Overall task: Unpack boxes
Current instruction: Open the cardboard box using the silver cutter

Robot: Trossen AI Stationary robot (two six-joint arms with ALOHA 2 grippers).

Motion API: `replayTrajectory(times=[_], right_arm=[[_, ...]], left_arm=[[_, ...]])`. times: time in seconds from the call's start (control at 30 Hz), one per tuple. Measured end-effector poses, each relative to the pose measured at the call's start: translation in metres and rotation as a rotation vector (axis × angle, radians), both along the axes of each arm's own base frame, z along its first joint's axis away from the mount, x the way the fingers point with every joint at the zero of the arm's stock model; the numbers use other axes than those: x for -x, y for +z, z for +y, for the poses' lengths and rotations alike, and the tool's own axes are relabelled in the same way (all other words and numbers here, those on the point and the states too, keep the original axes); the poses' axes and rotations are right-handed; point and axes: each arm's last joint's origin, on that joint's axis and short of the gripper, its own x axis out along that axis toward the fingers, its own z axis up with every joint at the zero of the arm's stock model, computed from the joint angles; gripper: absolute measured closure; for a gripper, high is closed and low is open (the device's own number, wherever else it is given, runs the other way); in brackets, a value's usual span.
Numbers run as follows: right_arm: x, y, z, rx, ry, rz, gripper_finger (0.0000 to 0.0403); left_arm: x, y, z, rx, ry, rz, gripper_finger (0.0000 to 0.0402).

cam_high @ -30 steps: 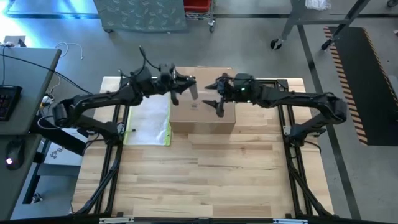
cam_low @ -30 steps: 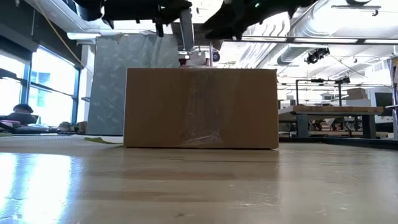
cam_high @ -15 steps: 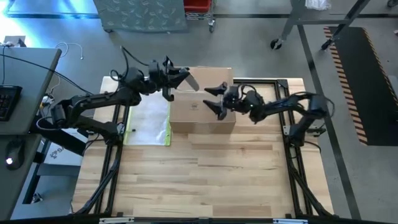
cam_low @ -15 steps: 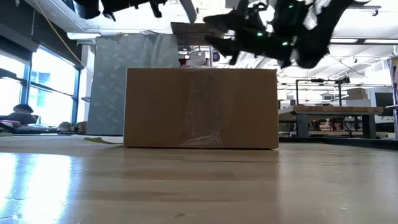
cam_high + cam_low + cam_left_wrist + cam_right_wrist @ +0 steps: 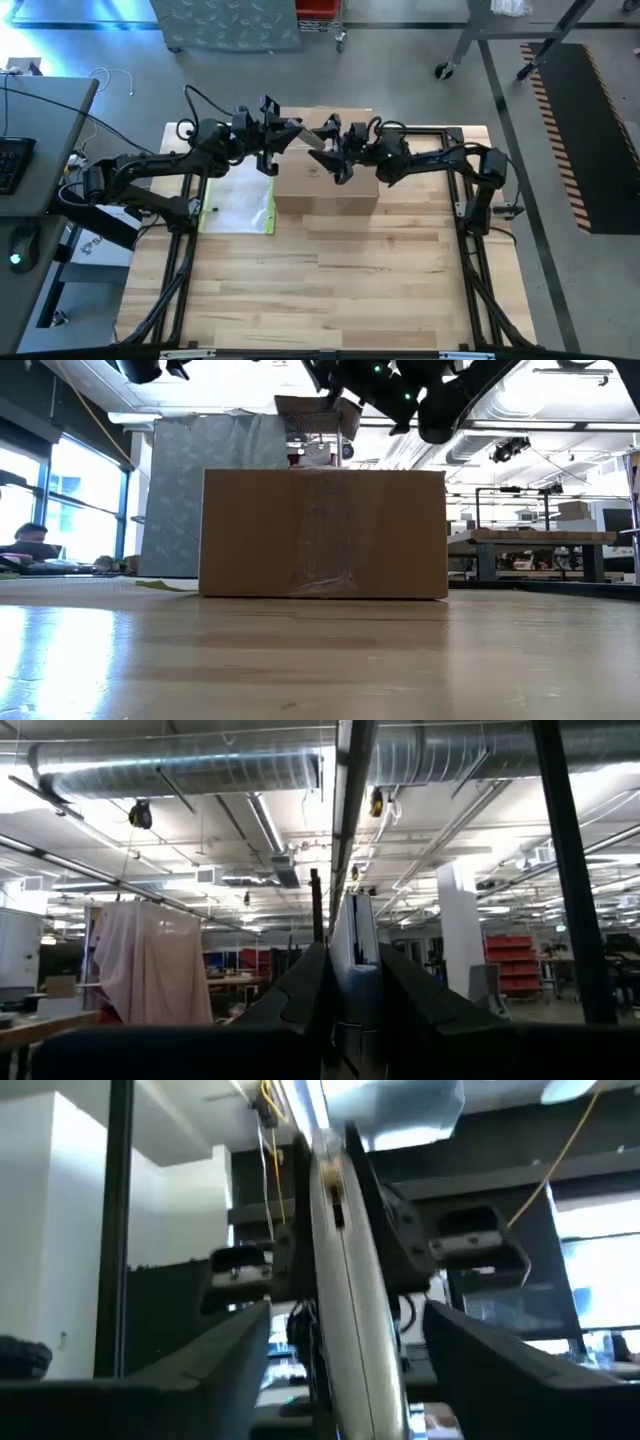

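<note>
Since a second ago the right gripper (image 5: pixel 330 152) has closed in above the carton (image 5: pixel 325 178), jaws straddling the thin flat piece (image 5: pixel 322 136) pinched by the left gripper (image 5: pixel 283 135); unpacking looks barely begun.

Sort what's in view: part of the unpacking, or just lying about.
Job in hand: cardboard box; thin flat item, pinched by the left gripper, with the right gripper open around it.
Lying about: clear sleeve with yellow edge beside the box; keyboard and mouse on the side desk.
</note>
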Motion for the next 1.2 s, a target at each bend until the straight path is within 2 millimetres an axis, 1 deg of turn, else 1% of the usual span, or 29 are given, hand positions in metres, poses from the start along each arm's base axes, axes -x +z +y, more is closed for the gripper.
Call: replayTrajectory(times=[0.1,0.2,0.23,0.33,0.47,0.5,0.6,0.7,0.77,0.87,0.93,1.0,1.13,1.2], right_arm=[[-0.001,0.001,0.0,0.014,0.016,0.002,0.0241],[-0.001,0.001,0.0,0.007,0.025,0.005,0.0322],[-0.001,0.001,0.0,0.02,0.021,0.003,0.0342],[0.001,0.002,-0.002,0.043,0.035,0.025,0.0343],[0.008,0.011,-0.01,0.028,0.044,0.154,0.0343],[0.01,0.013,-0.012,0.023,0.034,0.205,0.0343],[0.022,0.02,-0.017,0.016,-0.037,0.368,0.0343],[0.039,0.028,-0.02,0.011,-0.16,0.549,0.0343],[0.05,0.033,-0.021,0.026,-0.244,0.67,0.0343],[0.06,0.036,-0.021,0.06,-0.319,0.847,0.0343],[0.062,0.038,-0.021,0.09,-0.337,0.935,0.0343],[0.06,0.038,-0.021,0.12,-0.329,1.003,0.0343],[0.05,0.032,-0.025,0.178,-0.303,1.12,0.0343],[0.044,0.032,-0.028,0.192,-0.302,1.138,0.0343]], left_arm=[[0.0,0.0,0.0,0.001,0.0,0.003,0.0354],[-0.001,-0.001,0.0,0.006,0.0,0.015,0.0354],[-0.001,-0.002,0.0,0.013,0.003,0.019,0.0354],[-0.001,-0.002,0.001,0.02,0.005,0.04,0.0354],[0.002,-0.003,0.0,0.03,0.025,0.091,0.0349],[0.004,-0.003,0.001,0.027,0.034,0.114,0.0336],[0.01,-0.005,0.003,0.032,0.08,0.215,0.028],[0.021,-0.01,0.006,0.064,0.176,0.335,0.0233],[0.029,-0.011,0.008,0.063,0.25,0.395,0.0214],[0.035,-0.013,0.009,0.043,0.309,0.466,0.0203],[0.033,-0.019,0.012,0.037,0.319,0.524,0.0201],[0.029,-0.027,0.015,0.027,0.319,0.574,0.02],[0.018,-0.043,0.022,-0.007,0.313,0.664,0.02],[0.01,-0.053,0.026,0.014,0.31,0.701,0.02]])
